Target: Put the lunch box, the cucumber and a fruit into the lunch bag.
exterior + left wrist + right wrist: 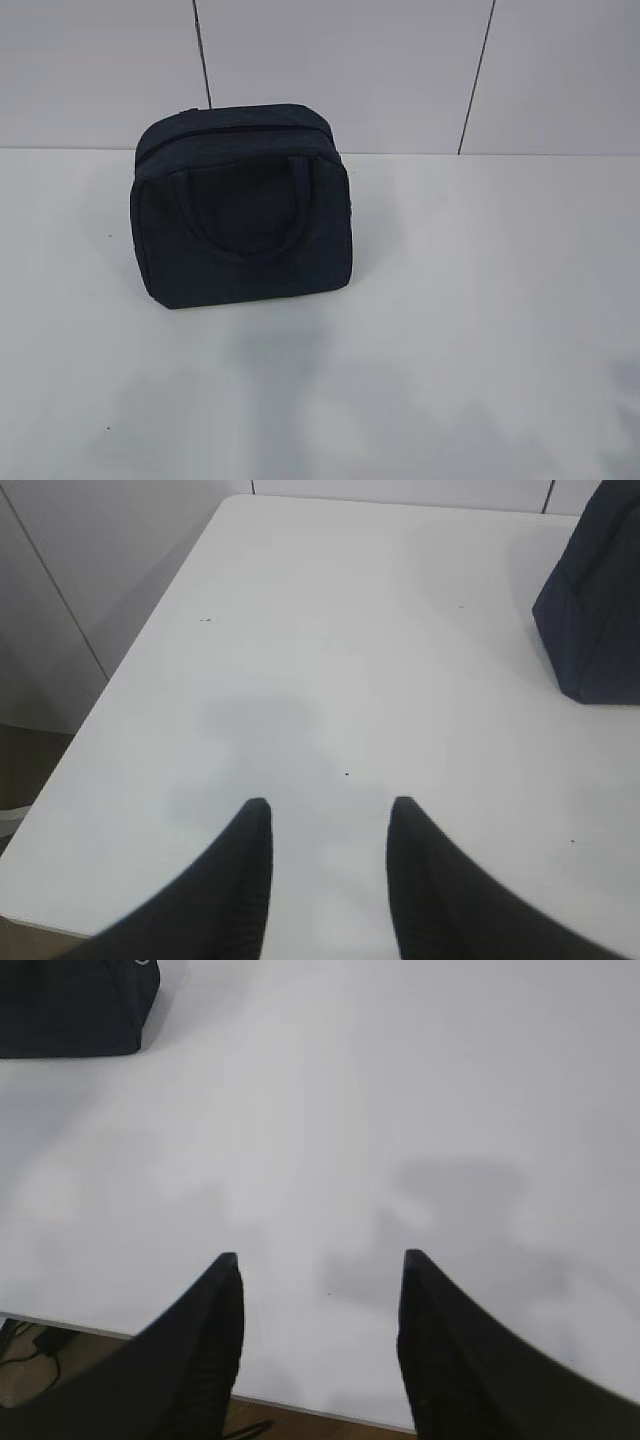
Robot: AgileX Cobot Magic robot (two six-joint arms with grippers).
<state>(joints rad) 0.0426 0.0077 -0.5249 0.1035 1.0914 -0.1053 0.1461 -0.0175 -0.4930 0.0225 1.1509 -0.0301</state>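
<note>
White wall panels back a plain white desk (480, 300), and the only task thing in sight is the bag (240, 205), standing upright left of centre toward the rear edge, front handle hanging down and, as far as I can tell, zipped closed. Neither box, cucumber nor fruit shows in any view (so nothing can be said of how they lie). Both grippers hover over the near edge: the left gripper (330, 825) has its fingers (250, 870) spread apart and empty, with the bag ahead and to its right; the right gripper (318, 1275) is likewise spread and empty, bag ahead-left. I judge the left arm somewhat nearer, so opening the zipper likely falls to it.
</note>
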